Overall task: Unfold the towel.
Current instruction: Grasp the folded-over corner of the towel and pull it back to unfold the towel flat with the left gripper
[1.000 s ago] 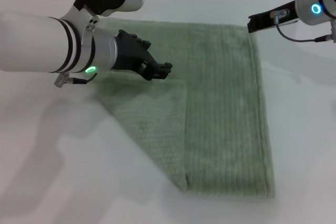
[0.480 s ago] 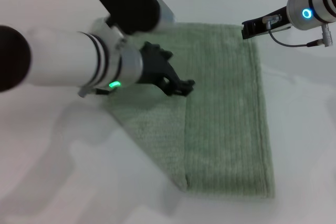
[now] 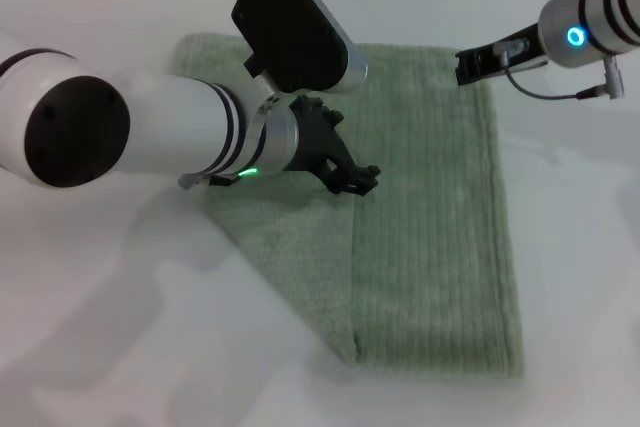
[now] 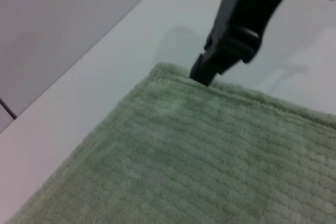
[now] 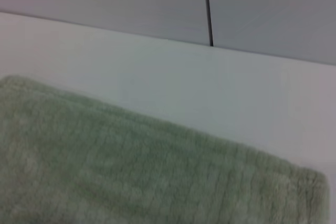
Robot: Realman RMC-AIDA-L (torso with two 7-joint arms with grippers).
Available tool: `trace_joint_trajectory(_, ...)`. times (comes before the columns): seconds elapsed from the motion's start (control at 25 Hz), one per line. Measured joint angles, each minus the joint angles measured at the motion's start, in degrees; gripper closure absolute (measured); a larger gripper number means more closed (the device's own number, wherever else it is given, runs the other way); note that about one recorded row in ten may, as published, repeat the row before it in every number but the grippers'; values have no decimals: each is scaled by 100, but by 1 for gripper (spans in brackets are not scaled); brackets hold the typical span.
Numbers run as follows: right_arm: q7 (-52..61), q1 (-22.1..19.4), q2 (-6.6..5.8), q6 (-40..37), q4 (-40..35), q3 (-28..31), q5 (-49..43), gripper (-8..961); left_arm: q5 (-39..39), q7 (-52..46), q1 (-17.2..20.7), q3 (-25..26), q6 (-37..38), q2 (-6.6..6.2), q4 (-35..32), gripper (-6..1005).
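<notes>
Your left gripper [image 3: 362,182] hovered over the part-folded towel [image 3: 430,237]; right gripper [image 3: 468,65] sat at its far corner; finger states unclear on both.

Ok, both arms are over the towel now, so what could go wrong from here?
The left gripper sits over the towel's folded-over flap near its edge; it might pinch both layers and drag the whole cloth. The right gripper is at the far corner; if it pins poorly, the towel may slide on the smooth table.

White tubular arms with black joint caps; left gripper [image 3: 355,179] black, a green light at its wrist; right gripper [image 3: 472,63] black, blue ring light, grey cable
</notes>
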State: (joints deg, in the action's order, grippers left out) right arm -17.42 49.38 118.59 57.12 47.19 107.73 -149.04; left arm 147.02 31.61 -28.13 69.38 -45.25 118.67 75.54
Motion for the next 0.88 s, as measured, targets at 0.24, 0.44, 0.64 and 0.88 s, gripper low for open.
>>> trace_joint_trajectory(0.24,1,30,14,-220,-245,-203,7,954,-17,-4,-191,-4,140,7,-335,229)
trace_joint_trajectory(0.44,-1,30,17,-278,-275,-218,68,954,-30,-11,-340,-67,155,19,-577,240)
trace_joint_trajectory(0.64,-46,28,16,-330,-300,-264,145,954,-32,-131,-458,-139,206,26,-761,251)
trace_joint_trajectory(0.88,-51,27,15,-352,-355,-288,153,954,-33,-167,-539,-153,254,25,-874,264)
